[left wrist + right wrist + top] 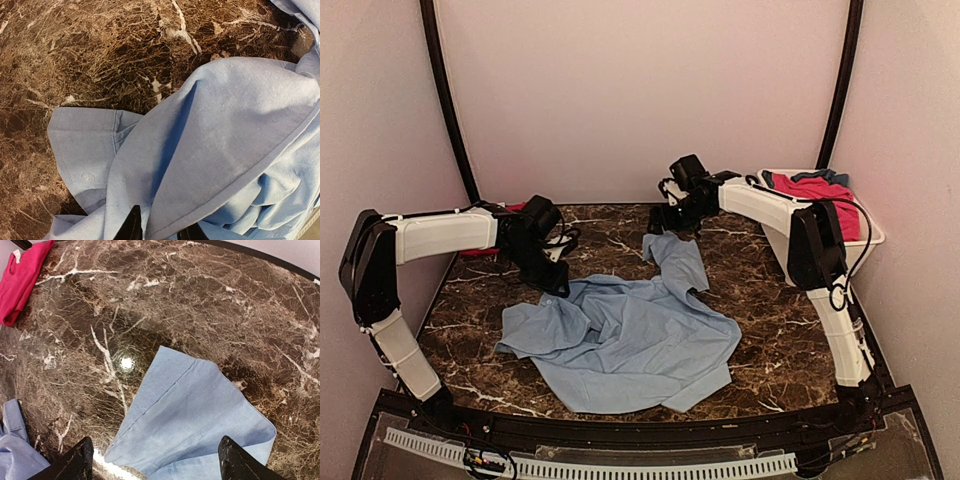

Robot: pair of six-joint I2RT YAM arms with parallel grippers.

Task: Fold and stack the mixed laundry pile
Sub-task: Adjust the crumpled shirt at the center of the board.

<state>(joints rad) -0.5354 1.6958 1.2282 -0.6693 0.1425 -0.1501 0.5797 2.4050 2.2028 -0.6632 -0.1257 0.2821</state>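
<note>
1. The left hand (162,229) is pinched almost closed on a raised fold of the large, crumpled light-blue collared shirt (620,340). A ridge of cloth rises toward it, so it appears to hold that edge up so the garment can be drawn flat.
2. The right hand (155,442) stands wide open and holds nothing. It is poised over the flat, squared end of the shirt's long strip, probably a sleeve (190,405), likely so it can take that end and stretch it out.
3. The shirt lies spread in the centre of the top view, on the dark brown marble tabletop (760,330).
4. Other laundry sits aside, leaving room to work:
   - A red cloth piece (20,280) lies at the upper left of the right wrist view.
   - Pink-red garments (810,190) and a dark blue piece (835,176) are in the white rectangular plastic tub (872,238) at the right edge of the top view.
</note>
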